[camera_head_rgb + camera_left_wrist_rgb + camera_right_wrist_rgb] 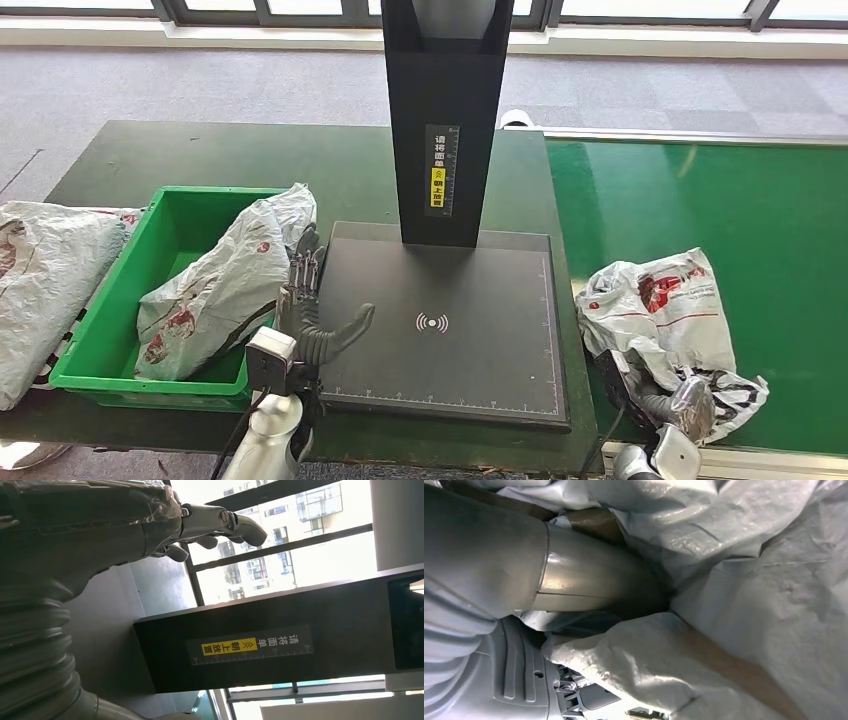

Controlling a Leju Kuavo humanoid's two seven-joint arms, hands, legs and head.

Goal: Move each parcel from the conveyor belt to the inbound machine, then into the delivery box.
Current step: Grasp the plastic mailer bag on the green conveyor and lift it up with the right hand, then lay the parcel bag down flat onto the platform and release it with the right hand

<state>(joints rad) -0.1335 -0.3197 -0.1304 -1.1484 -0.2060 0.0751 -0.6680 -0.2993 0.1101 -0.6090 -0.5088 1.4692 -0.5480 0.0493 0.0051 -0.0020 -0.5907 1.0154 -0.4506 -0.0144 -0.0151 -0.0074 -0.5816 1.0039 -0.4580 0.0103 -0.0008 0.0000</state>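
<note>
Right hand grips parcel on belt | left hand spread, empty

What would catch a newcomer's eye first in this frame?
Probably the tall black scanner column rising over its dark pad at table centre. Next, the crumpled white parcel on the green conveyor belt to the right, with the right hand dug into it. The left hand hangs open beside another parcel slumped in the green bin.
</note>
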